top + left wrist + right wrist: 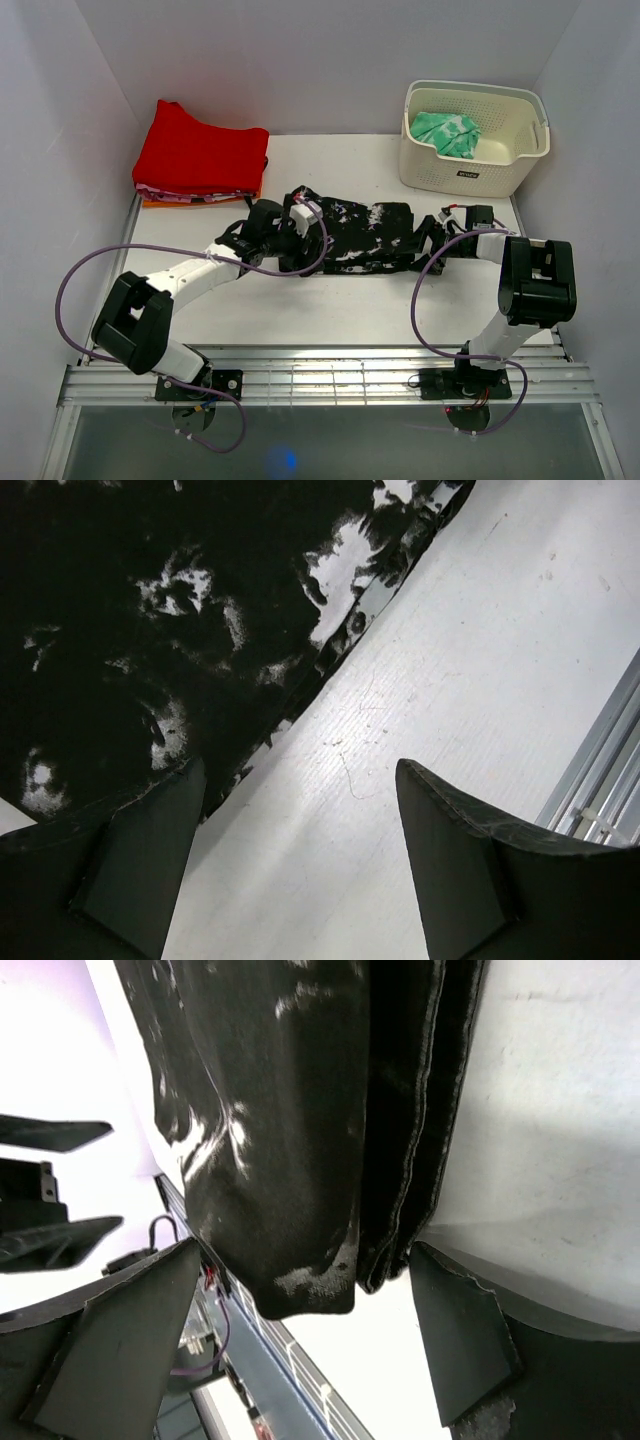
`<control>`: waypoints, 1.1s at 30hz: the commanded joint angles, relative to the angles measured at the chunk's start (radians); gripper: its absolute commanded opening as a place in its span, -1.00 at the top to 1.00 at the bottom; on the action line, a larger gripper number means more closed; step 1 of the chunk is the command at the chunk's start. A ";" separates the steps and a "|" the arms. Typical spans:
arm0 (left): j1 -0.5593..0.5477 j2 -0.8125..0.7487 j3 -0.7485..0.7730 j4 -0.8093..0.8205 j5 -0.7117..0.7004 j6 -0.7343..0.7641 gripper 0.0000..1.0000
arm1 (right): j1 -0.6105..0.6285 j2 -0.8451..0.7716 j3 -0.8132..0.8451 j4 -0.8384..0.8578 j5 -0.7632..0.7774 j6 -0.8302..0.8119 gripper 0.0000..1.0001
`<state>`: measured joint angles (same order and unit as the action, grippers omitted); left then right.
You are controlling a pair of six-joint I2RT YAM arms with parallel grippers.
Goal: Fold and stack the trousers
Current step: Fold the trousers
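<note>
Overhead, a white bench [330, 310] sits inside white walls, with a slatted metal rail [330, 375] along its near edge. At the far left corner lies one pile of red cloth [200, 155], resting on something orange that shows only as a thin strip. The left gripper [298, 780] is at the left end of the trousers [365, 235]. Its fingers are spread apart with nothing between them but bare bench, and one finger [150, 850] meets the hem of the cloth. One pair of trousers, black with white splatter marks, lies as a long folded band running left to right across the middle of the bench, a little nearer the far edge than the near one. The right gripper [300, 1260] is at the right end of the band. Its fingers are also apart, and the folded end of the trousers, several layers thick, lies between them without being pinched. At the far right corner stands one cream basket [475, 170] holding one green patterned cloth [447, 133]. A small dark label [466, 173] on the basket's front wall is too small to read. Bare bench runs between the trousers and the near rail. Two purple cables loop out, one [70, 290] from each arm.
</note>
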<state>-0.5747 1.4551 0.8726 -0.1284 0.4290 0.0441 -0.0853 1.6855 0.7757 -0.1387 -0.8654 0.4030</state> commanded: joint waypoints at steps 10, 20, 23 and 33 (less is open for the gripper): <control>0.029 -0.094 -0.029 -0.033 -0.013 -0.033 -0.75 | -0.007 0.055 -0.088 0.166 0.084 0.169 -0.80; 0.189 -0.062 -0.034 -0.077 -0.056 -0.240 -0.76 | 0.028 0.049 -0.032 -0.079 0.296 0.114 -0.86; 0.217 -0.045 -0.026 -0.080 -0.020 -0.239 -0.72 | 0.041 0.091 -0.007 -0.058 0.319 0.117 -0.64; -0.072 0.108 0.156 0.177 -0.062 0.256 -0.90 | 0.041 0.079 0.042 -0.075 0.220 0.117 -0.28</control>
<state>-0.5823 1.5173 0.9611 -0.0784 0.3836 0.1131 -0.0505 1.7500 0.8185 -0.1589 -0.7372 0.5507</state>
